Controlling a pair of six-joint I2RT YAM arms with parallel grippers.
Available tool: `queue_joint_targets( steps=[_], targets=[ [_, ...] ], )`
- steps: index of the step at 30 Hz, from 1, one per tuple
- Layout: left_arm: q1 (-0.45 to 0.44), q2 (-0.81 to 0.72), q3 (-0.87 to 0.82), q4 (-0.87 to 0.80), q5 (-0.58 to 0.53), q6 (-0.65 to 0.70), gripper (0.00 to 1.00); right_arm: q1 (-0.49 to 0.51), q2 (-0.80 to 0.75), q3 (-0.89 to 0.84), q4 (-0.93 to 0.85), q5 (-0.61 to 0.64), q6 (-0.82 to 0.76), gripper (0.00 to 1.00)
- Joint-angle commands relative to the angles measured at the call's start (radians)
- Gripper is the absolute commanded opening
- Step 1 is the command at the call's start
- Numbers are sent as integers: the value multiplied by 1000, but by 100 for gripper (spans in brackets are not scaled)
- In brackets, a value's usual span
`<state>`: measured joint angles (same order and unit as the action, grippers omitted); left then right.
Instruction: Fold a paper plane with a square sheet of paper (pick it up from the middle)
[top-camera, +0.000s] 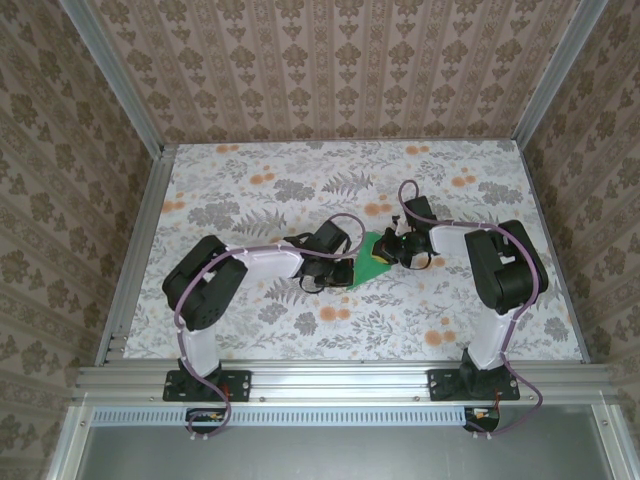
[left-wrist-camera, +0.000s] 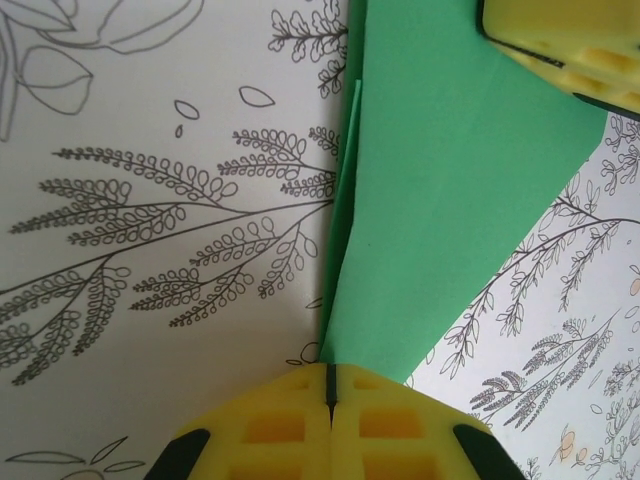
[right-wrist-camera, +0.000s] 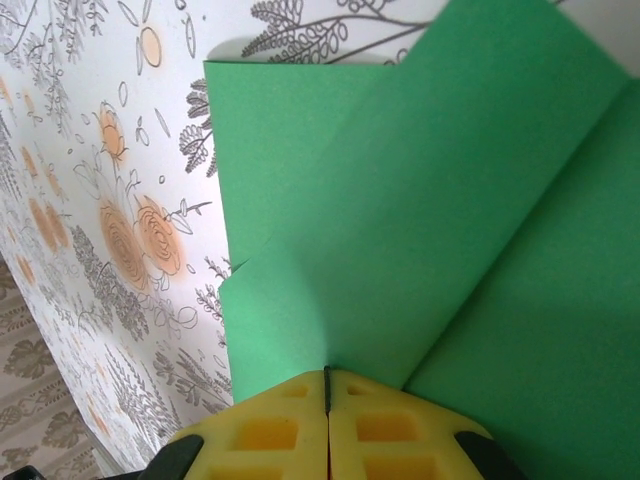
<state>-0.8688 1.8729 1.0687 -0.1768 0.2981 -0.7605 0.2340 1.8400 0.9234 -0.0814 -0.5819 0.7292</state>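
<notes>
The green sheet of paper (top-camera: 366, 250), creased into overlapping flaps, lies at the middle of the flowered table (top-camera: 300, 180); from above we see only a small patch of it between the two wrists. We find the left gripper (left-wrist-camera: 329, 392) pinched tight on its narrow tip and the right gripper (right-wrist-camera: 327, 388) pinched on a crease. Its far edges run out of both close views.

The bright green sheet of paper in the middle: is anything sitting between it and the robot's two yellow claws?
Nothing visible. The bright green folded paper sheet lies on the floral-print tabletop, and the shut left gripper and shut right gripper each touch it directly.
</notes>
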Motion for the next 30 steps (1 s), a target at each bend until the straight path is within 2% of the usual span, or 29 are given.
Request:
queue_joint_targets(
  steps=[1,5,12,30],
  targets=[
    [-2,36,9,-73,-9,-3,4,5,-80,-33,76,-56,-4,8],
    [-4,42,15,-86,-13,1,3,50,-133,-57,65,-57,-22,8],
    [-6,41,19,-96,-18,7,2,121,-136,-81,32,-1,13,5],
    [-7,30,21,-82,-10,0,2,165,-32,-92,27,5,23,5]
  ],
)
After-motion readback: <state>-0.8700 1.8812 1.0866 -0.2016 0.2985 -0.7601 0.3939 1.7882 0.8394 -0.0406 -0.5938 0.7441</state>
